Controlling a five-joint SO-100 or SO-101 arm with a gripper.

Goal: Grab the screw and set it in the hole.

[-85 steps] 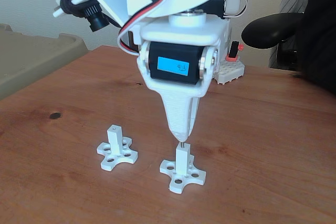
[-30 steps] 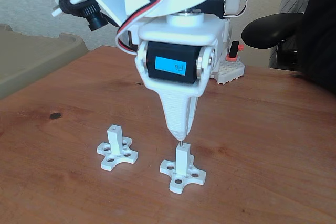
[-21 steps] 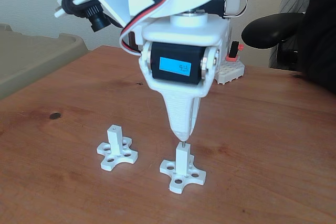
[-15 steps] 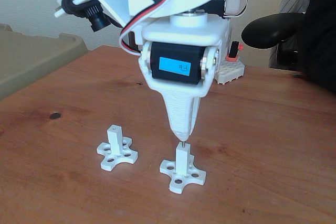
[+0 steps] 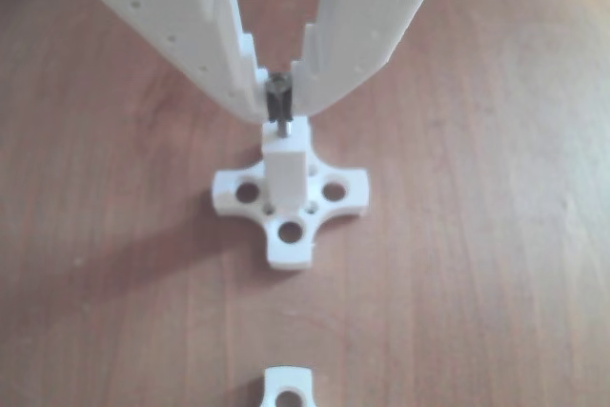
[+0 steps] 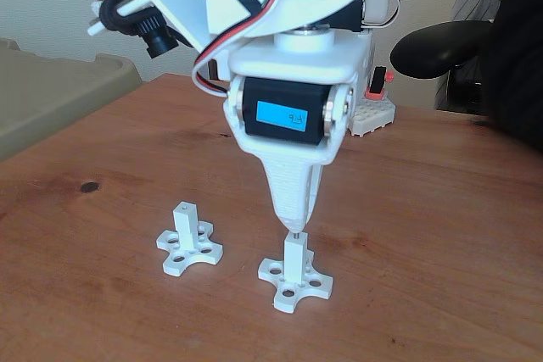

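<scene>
Screw: held upright by its dark head in the tips of the end effector, shaft pointing down. Its lower end meets the top face of the post, at the hole; whether the tip has entered the bore cannot be confirmed. In the fixed view a short length of screw shows between tips and post.

Change: against the frames of the last seconds, the end effector has come down slightly and the exposed shaft above the post is shorter. Judgement: insertion has begun or is about to; the screw appears aligned with the post axis. Release is now due.

End effector state: narrow, clamped on the screw.

Surroundings: a second post stands to the left in the fixed view, well apart, its hole vacant. A dark knot marks the wooden surface. A white brick block sits behind the arm. Nothing obstructs the descent.
</scene>
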